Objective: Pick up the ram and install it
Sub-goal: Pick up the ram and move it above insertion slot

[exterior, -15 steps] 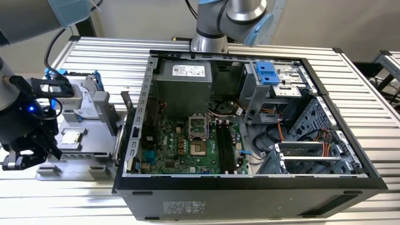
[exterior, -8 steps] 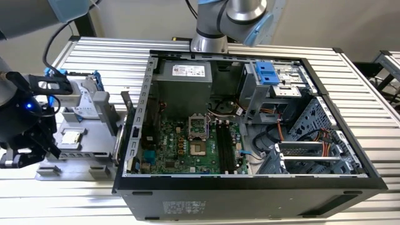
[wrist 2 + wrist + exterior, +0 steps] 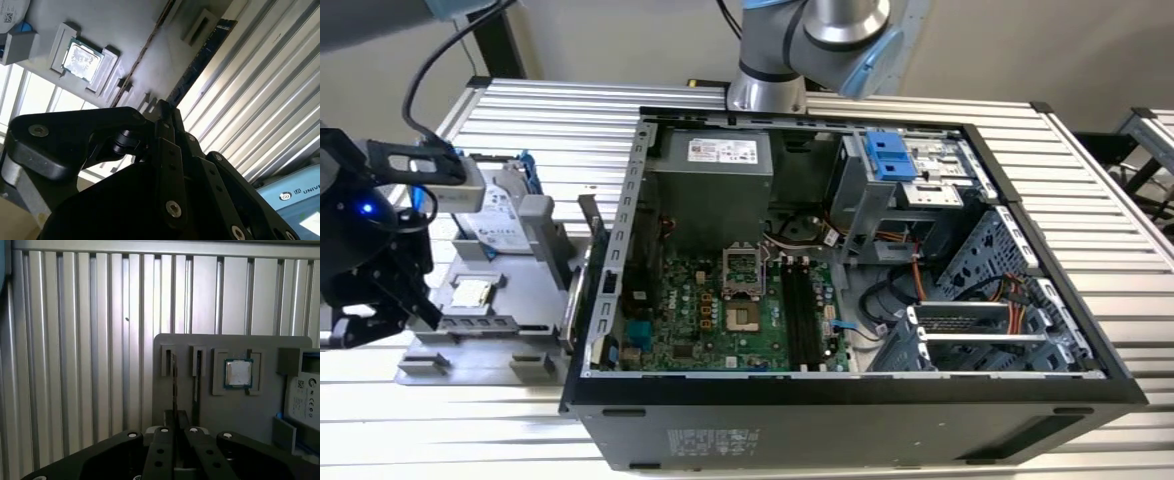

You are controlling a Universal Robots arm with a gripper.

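Observation:
One thin ram stands on edge in a slot of the grey tray (image 3: 260, 415); another is held lifted above the tray. The ram (image 3: 174, 385) farther from the processor chip runs straight into my gripper (image 3: 176, 416), whose fingers are shut on its near end. In the second wrist view this ram (image 3: 200, 60) shows as a dark strip leading to the gripper (image 3: 162, 107). The other ram (image 3: 196, 385) stands free beside it. In the exterior view my gripper (image 3: 403, 305) hangs over the tray (image 3: 520, 345) at the exterior view's left, away from the open computer case (image 3: 854, 395).
On the tray sit a square silver processor chip (image 3: 238, 373) and a silver hard drive (image 3: 500, 225) with blue rails. The case's motherboard has black memory slots (image 3: 803, 315) beside the processor socket. A ribbed aluminium table (image 3: 1067, 180) lies under everything.

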